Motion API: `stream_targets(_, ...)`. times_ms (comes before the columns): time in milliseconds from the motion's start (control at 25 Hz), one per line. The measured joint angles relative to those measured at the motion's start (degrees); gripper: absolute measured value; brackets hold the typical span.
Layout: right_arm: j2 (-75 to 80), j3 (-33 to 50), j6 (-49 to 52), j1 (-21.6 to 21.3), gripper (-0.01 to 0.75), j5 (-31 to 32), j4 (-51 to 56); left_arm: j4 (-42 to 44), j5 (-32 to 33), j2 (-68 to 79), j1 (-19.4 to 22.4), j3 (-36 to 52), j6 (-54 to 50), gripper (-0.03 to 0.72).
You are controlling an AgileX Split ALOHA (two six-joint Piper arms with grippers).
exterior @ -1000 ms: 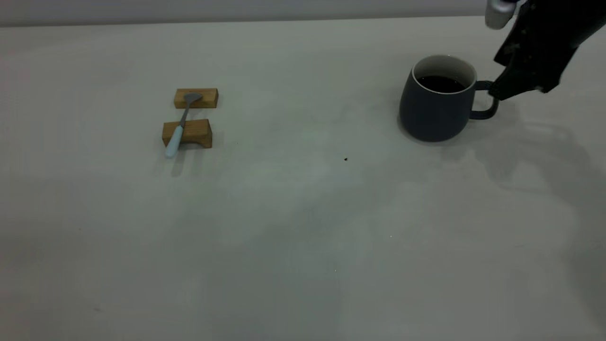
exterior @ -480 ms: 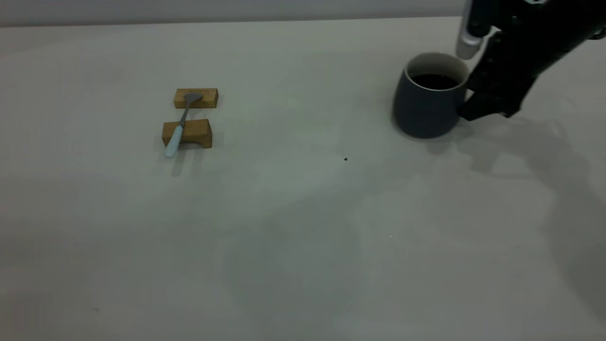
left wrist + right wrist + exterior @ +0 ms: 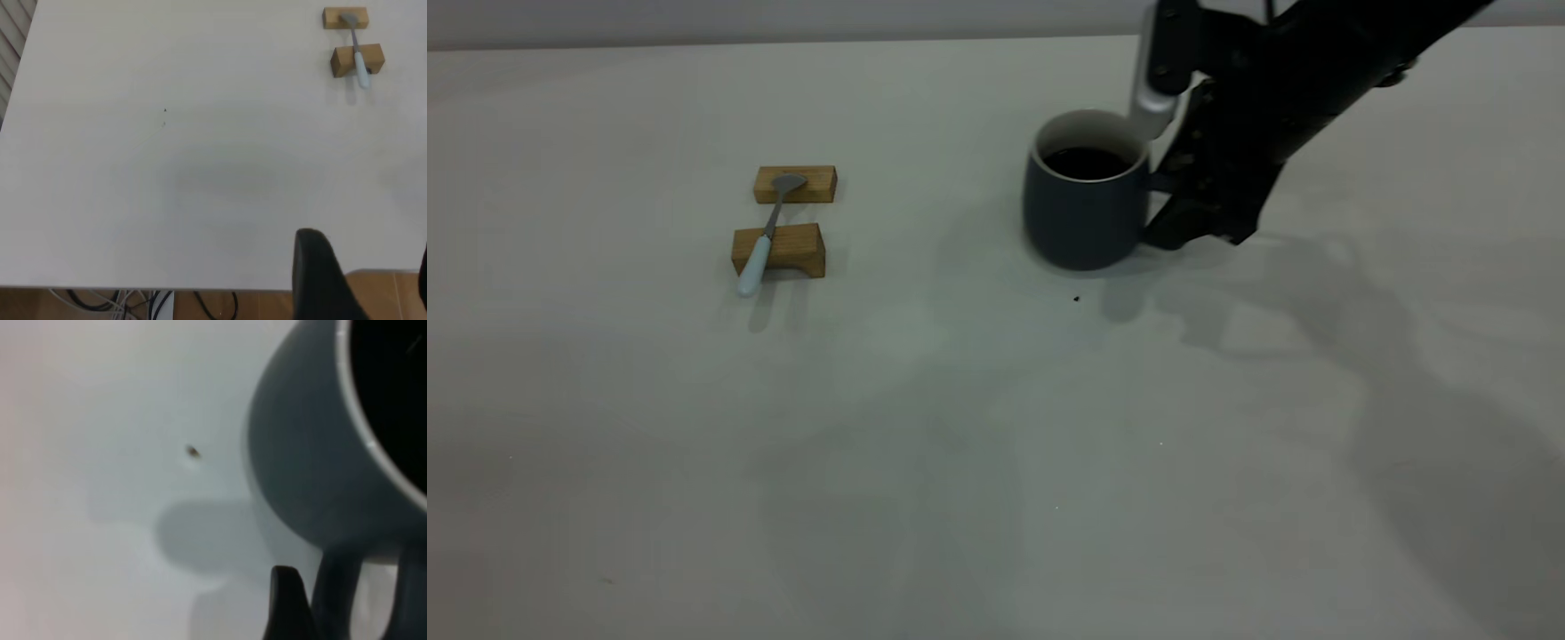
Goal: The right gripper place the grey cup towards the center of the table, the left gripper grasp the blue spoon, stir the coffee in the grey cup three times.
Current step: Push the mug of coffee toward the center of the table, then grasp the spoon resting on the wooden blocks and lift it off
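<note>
Near the middle of the worktop [image 3: 978, 400], a little toward its far edge in the exterior view, the grey cup [image 3: 1083, 212] stands upright with the coffee [image 3: 1086, 163] dark inside its white wall. My right fingers [image 3: 1172, 209] are at the cup's handle side, the black arm slanting down from the upper right, and they pinch the handle, which is mostly hidden behind them. A tiny dark speck [image 3: 1076, 299] lies just in front of the cup. Well apart to the left, the blue spoon [image 3: 766, 238] lies across two wooden blocks [image 3: 786, 218], its bowl on the farther block and its pale handle jutting past the nearer one.

From my left wrist, the spoon [image 3: 357, 55] and the blocks [image 3: 352, 40] show far off across the bare worktop [image 3: 200, 167]. One black finger [image 3: 320, 273] of my left fingers rises at the near edge of the worktop, beside brown floor and cables; I cannot tell whether they are spread or together.

From my right wrist, the cup's [image 3: 313, 473] rounded side fills the view, my fingers [image 3: 287, 607] closed about the handle [image 3: 340, 593], the speck [image 3: 193, 451] beside the cup's shadow.
</note>
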Motion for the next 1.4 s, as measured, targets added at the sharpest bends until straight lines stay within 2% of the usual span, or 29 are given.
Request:
stream_targets(160,0.06,0.0,0.0,2.22,0.537,-1.22,1.09,0.0,0.0,0.0,0.0,0.0,0.0,0.436)
stream_targets(640,0.04,-0.57,0.0,4.32,0.537,-0.92,4.04,0.0,0.0,0.0,0.0,0.0,0.0,0.436)
stream_targets(800,-1.61,0.31,3.11,3.82,0.537,0.78,5.05,0.0,0.0,0.0,0.0,0.0,0.0,0.436)
stream_targets(960,-7.84,4.33,9.15,1.25,0.537,5.12,5.36,0.0,0.0,0.0,0.0,0.0,0.0,0.436)
stream_targets(1040,-12.18,7.15,13.09,-0.4,0.537,7.87,5.41,0.0,0.0,0.0,0.0,0.0,0.0,0.436)
stream_targets(1120,-17.24,10.93,21.78,-1.79,0.537,10.86,5.35,0.0,0.0,0.0,0.0,0.0,0.0,0.436)
stream_targets(1280,-32.51,19.17,48.57,-3.74,0.537,12.92,4.2,0.0,0.0,0.0,0.0,0.0,0.0,0.436)
stream_targets(1400,-45.27,24.95,65.88,-4.88,0.537,13.54,-2.46,0.0,0.0,0.0,0.0,0.0,0.0,0.436)
